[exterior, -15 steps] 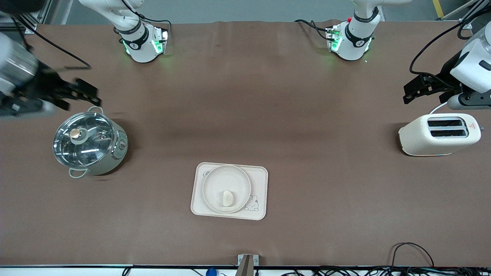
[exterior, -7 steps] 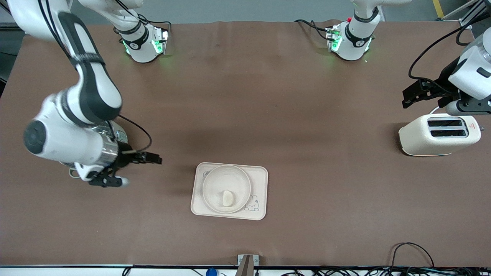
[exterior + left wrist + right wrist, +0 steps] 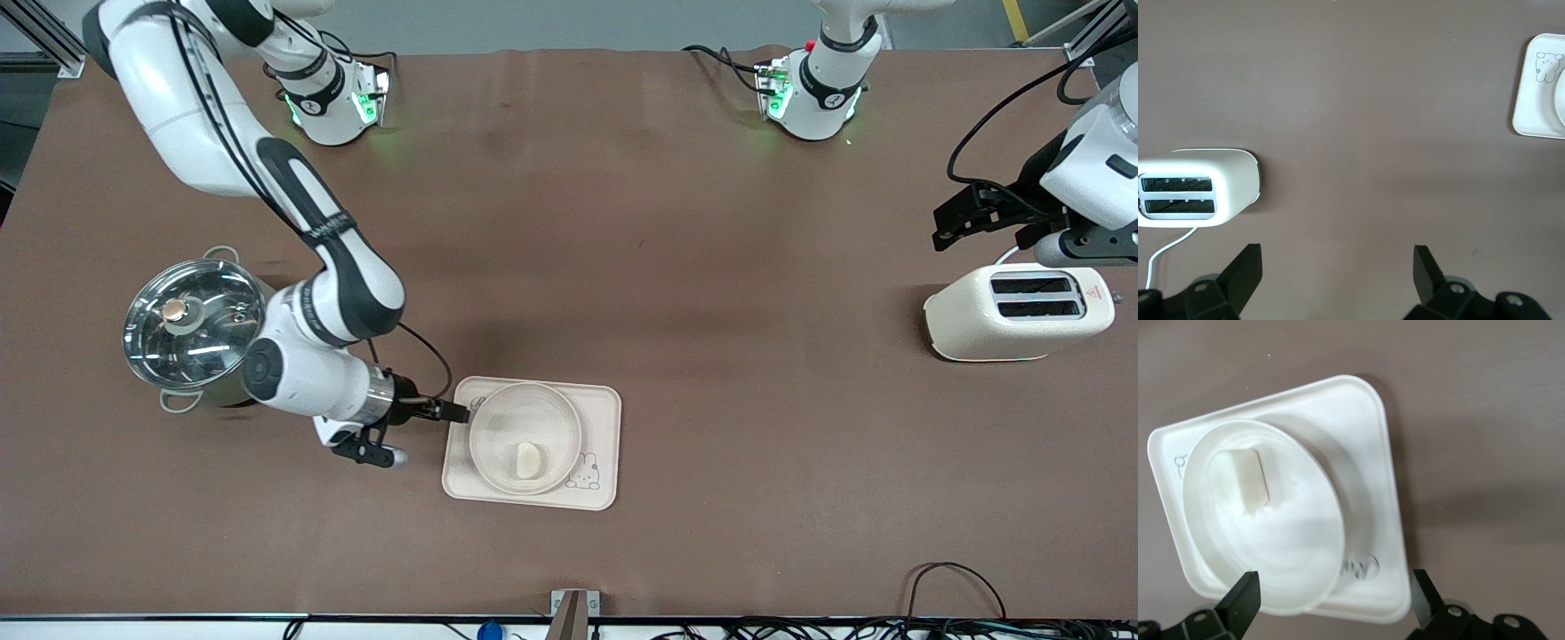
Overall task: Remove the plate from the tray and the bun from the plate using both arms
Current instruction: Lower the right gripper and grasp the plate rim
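Note:
The round cream plate (image 3: 524, 418) lies on the rectangular rabbit tray (image 3: 600, 444) near the front middle of the table. The small pale bun (image 3: 528, 460) lies in the plate. My right gripper (image 3: 455, 412) is open, low at the tray's edge toward the right arm's end. In the right wrist view its fingers straddle the plate's rim (image 3: 1265, 540) and a tray corner (image 3: 1365, 453), touching neither; the bun (image 3: 1245, 483) shows there, and the gripper (image 3: 1335, 590) is empty. My left gripper (image 3: 944, 224) is open and empty, waiting in the air beside the toaster (image 3: 1018, 311).
A steel pot with a glass lid (image 3: 200, 329) stands just beside the right arm's forearm. The cream toaster (image 3: 1198, 190) stands at the left arm's end of the table. The left wrist view shows bare brown table and a tray corner (image 3: 1538, 100).
The right arm has swung from outside the pot across to the tray, coming down with its open gripper at the plate's rim. The left arm has barely moved.

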{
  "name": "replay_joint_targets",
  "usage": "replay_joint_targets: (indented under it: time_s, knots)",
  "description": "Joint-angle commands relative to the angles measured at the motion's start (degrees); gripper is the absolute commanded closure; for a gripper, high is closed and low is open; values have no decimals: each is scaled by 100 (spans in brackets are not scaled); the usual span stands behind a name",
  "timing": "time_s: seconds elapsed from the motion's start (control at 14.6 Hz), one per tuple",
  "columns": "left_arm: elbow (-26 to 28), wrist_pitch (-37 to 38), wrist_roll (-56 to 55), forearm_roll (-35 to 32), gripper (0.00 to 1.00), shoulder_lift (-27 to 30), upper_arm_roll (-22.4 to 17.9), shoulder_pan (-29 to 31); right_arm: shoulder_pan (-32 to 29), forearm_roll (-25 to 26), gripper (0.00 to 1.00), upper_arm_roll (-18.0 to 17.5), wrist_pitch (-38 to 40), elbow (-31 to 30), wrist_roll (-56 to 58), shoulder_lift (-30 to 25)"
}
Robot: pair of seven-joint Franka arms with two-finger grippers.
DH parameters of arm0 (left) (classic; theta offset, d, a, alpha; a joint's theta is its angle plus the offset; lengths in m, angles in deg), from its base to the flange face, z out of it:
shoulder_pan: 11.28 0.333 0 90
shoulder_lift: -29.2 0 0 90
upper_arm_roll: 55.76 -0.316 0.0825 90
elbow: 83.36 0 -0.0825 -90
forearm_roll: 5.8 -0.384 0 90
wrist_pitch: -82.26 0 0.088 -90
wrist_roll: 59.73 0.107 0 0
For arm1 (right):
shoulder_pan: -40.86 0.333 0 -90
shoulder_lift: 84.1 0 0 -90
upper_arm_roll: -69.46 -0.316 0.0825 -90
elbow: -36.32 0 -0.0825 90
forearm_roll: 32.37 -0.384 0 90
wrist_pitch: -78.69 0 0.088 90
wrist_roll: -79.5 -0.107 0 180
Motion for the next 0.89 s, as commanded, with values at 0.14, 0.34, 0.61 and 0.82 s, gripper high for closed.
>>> replay_joint_targets:
  time_s: [0.14, 0.34, 0.61, 0.82]
  knots:
    - [-94, 18, 9, -87, 0, -25, 92, 7, 158, 95, 2, 35, -17, 1087, -84, 869]
    - [-85, 18, 9, -96, 0, -25, 92, 7, 211, 253, 19, 36, -279, 1141, -66, 1054]
    - [-85, 18, 18, -96, 0, -25, 92, 25, 282, 420, 32, 36, -342, 1141, -57, 1116]
    - [-85, 18, -8, -96, 0, -25, 92, 25, 334, 473, 42, 36, -342, 1132, -57, 1116]
